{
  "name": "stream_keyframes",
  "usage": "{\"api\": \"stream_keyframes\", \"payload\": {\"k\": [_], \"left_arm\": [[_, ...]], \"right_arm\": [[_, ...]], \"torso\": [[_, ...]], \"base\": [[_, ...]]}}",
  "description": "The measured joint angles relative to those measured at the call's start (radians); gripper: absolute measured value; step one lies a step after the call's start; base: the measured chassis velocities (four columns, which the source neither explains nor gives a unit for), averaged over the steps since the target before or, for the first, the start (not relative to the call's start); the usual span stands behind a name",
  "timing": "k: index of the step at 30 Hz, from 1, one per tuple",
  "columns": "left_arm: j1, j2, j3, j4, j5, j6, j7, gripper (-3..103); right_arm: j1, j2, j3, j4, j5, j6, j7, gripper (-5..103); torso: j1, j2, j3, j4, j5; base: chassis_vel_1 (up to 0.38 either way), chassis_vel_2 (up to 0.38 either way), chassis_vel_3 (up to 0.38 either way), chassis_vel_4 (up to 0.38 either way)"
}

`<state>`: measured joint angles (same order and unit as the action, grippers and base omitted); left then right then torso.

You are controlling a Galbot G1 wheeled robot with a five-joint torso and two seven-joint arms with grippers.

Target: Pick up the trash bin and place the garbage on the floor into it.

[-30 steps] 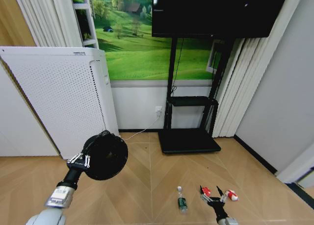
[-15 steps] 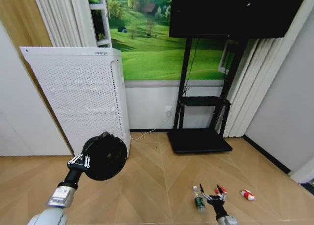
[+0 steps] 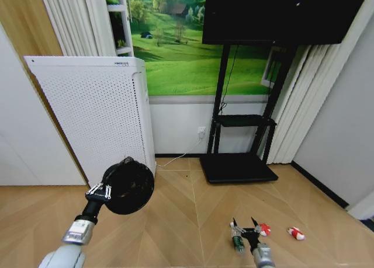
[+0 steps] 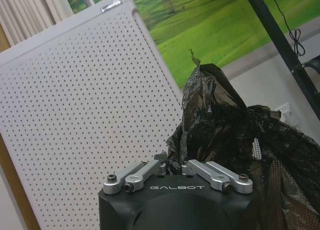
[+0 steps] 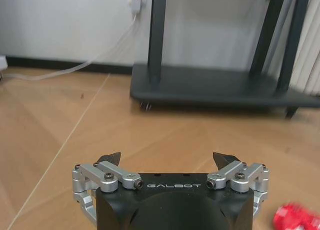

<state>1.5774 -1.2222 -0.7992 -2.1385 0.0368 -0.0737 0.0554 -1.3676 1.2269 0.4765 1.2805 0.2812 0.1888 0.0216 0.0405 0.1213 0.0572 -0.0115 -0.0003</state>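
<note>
I am logging a black mesh trash bin (image 3: 128, 188), lined with a crinkled black bag (image 4: 226, 125), hanging pinched at its rim in my left gripper (image 3: 99, 191) beside the white air purifier (image 3: 93, 113), while my right gripper (image 3: 245, 229) is hovering spread-fingered over the bottle (image 3: 236, 240) and red wrappers (image 3: 295, 233) on the herringbone floor (image 3: 175, 221).
</note>
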Motion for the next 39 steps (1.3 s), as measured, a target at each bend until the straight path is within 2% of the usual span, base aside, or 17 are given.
{"api": "stream_keyframes", "payload": {"k": [6,9,11,19,21,24,31,39], "left_arm": [[-0.003,0.012,-0.006,0.033,-0.002,-0.007,-0.003,7],[-0.006,0.014,-0.006,0.036,-0.003,-0.007,-0.003,7],[-0.011,0.014,-0.006,0.041,-0.003,-0.007,-0.004,7],[-0.015,0.013,-0.003,0.046,-0.002,-0.007,-0.004,7],[-0.016,0.016,-0.003,0.047,-0.002,-0.007,-0.004,7],[-0.017,0.017,-0.003,0.050,-0.002,-0.007,-0.003,7],[-0.020,0.013,0.001,0.060,0.004,-0.007,-0.001,7],[-0.028,0.008,0.008,0.067,0.014,-0.007,-0.001,7]], "right_arm": [[0.071,-0.042,-0.109,-0.137,0.041,-0.018,-0.002,100],[0.085,-0.055,-0.120,-0.157,0.041,-0.020,0.000,100],[0.104,-0.097,-0.142,-0.177,0.064,-0.034,0.007,100],[0.100,-0.188,-0.185,-0.157,0.154,-0.096,0.017,100],[0.070,-0.232,-0.212,-0.113,0.204,-0.131,0.017,100],[0.051,-0.252,-0.228,-0.085,0.220,-0.140,0.016,100],[0.033,-0.260,-0.243,-0.045,0.234,-0.147,0.015,100],[0.059,-0.245,-0.284,-0.091,0.226,-0.141,0.013,100]], "torso": [[0.000,0.000,0.000,-0.0002,0.0003],[0.000,0.000,0.000,-0.0002,0.0007],[0.000,0.000,0.000,-0.0002,0.0002],[0.000,0.000,0.000,-0.0001,0.0004],[0.000,0.000,0.000,-0.0002,0.0001],[0.000,0.000,0.000,-0.0004,0.0004],[0.000,0.000,0.000,0.0000,0.0003],[0.000,0.000,0.000,-0.0001,0.0004]], "base": [[0.000,0.000,0.000,0.000],[0.000,0.000,0.000,0.000],[0.000,0.000,0.000,0.000],[0.000,0.000,0.000,0.000],[0.000,0.000,0.000,0.000],[0.000,0.000,0.000,0.000],[0.000,0.000,0.000,0.000],[0.000,0.000,0.000,0.000]]}}
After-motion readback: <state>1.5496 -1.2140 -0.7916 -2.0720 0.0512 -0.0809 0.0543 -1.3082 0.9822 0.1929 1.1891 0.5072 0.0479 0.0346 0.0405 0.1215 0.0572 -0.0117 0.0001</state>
